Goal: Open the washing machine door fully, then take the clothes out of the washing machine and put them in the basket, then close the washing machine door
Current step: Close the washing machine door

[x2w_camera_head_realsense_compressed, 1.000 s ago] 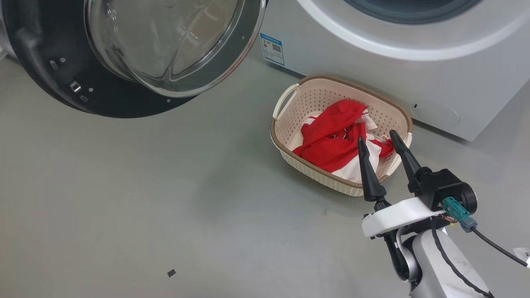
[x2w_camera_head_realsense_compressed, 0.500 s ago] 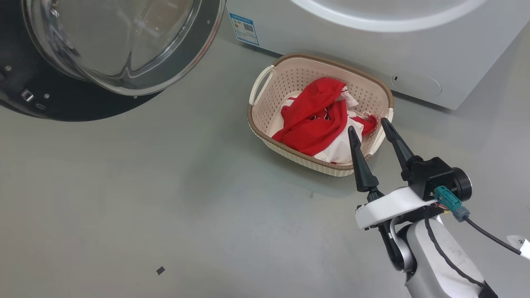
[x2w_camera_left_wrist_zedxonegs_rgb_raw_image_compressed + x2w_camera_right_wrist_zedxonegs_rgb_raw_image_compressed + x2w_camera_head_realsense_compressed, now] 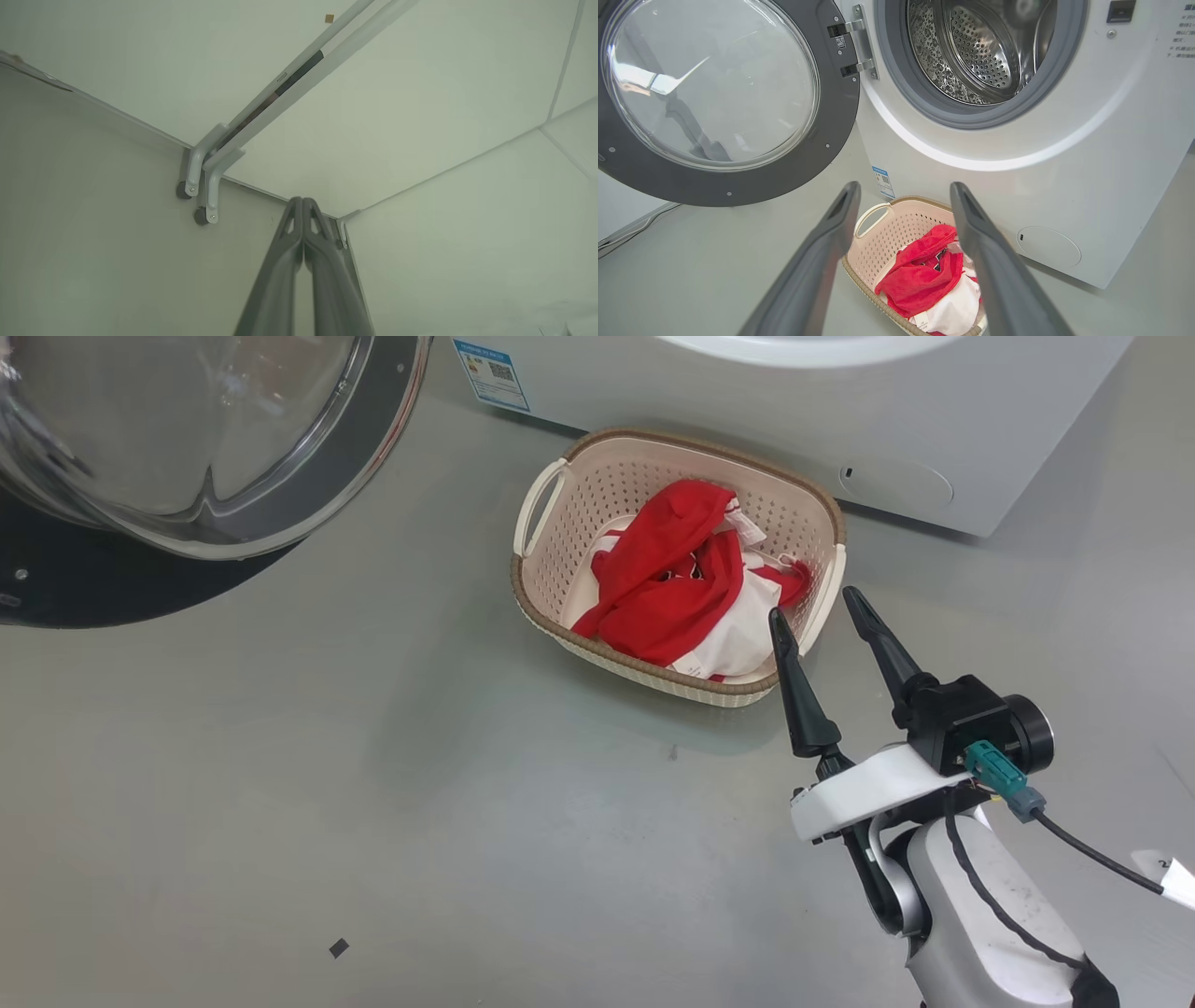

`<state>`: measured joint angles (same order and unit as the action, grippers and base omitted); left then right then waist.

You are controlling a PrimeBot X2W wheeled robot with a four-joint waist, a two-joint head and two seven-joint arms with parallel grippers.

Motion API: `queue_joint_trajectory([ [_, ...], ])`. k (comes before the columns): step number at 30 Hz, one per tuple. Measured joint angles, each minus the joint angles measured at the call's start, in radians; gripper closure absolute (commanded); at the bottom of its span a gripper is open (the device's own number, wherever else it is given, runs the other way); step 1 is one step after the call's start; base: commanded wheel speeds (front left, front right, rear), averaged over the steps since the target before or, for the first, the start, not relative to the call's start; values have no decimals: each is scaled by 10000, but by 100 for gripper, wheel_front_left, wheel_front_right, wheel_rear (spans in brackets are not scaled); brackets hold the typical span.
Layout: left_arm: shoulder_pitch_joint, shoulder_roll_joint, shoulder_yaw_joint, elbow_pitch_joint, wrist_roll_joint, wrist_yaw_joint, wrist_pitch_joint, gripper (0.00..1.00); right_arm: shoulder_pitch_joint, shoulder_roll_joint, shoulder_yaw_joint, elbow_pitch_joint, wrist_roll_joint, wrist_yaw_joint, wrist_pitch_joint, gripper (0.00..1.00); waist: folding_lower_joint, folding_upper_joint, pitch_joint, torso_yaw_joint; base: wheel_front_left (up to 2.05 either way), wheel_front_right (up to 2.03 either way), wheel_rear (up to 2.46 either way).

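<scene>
clothes [image 3: 667,588] in basket [image 3: 597,485] on floor [image 3: 373,756], just before washing machine [image 3: 747,420] | door [image 3: 187,439] open at left | right fingers [image 3: 798,700] wide, empty, just beside basket's near rim | left fingers [image 3: 289,261] pressed together, facing pale panels [image 3: 420,116] | dark scrap [image 3: 339,948] well apart

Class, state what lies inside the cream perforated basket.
Crumpled red and white clothes lie in the cream perforated plastic basket; anything beneath them is hidden.
</scene>
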<state>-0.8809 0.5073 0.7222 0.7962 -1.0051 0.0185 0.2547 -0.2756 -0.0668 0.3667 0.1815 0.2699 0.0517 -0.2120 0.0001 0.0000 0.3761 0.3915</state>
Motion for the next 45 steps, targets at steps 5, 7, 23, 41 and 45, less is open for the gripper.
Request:
queue_joint_trajectory([
  [5,-724,-71,59,665,-460,385,686,100,-47,-4,-21,29,0,-4,0,0,0,0,82,-95,0,0,0],
  [7,-878,-92,63,871,-593,447,978,100,-50,-4,-17,36,0,-4,0,0,0,0,95,-118,0,0,0],
  [23,-1542,-169,-343,2077,-867,569,2815,100,-236,-4,40,138,0,-13,-4,0,0,0,127,-274,0,0,0],
  [41,-1992,-48,-552,2685,-1032,556,3691,100,-249,0,217,192,2,-19,-44,0,0,0,190,-497,0,0,0],
  [45,-2070,56,-556,2732,-1030,556,3664,100,-275,0,224,198,2,-23,-46,0,0,0,205,-559,0,0,0],
])
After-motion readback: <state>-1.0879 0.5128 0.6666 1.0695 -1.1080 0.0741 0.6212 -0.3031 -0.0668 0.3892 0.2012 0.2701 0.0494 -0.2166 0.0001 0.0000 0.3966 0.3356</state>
